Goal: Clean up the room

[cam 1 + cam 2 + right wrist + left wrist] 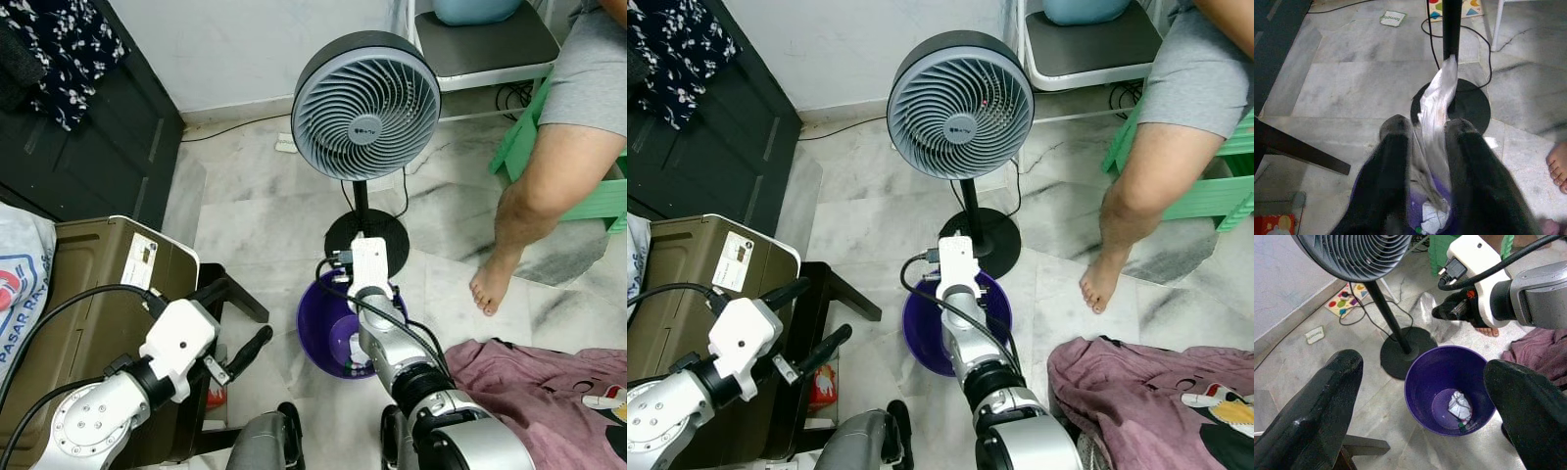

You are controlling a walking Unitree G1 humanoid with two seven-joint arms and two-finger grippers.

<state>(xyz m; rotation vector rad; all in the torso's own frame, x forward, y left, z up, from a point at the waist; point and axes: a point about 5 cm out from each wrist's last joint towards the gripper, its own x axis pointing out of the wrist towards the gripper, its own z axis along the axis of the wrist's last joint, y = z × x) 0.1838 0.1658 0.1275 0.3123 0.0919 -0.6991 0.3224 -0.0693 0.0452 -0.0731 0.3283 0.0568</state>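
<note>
Your right end effector (1427,161) hangs over the purple bin (328,338), its two black fingers (1388,181) closed on a crinkled clear plastic wrapper (1436,112) that sticks up between them. The bin stands on the marble floor (255,211), just beside the round black base of the standing fan (365,103), and a crumpled white scrap (1459,404) already lies at its bottom. Your left end effector (1420,406) is spread wide open with nothing between its fingers (1317,406), held off to the left of the bin, above a dark low stool (828,294) and next to a brown box (98,284). A maroon garment (549,387) lies heaped on the floor to the right of the bin. A person's bare leg and foot (490,284) rest on the floor further right, near a green chair (607,196). A small paper label (1314,335) and a colourful card (1347,301) lie on the floor behind the fan.
</note>
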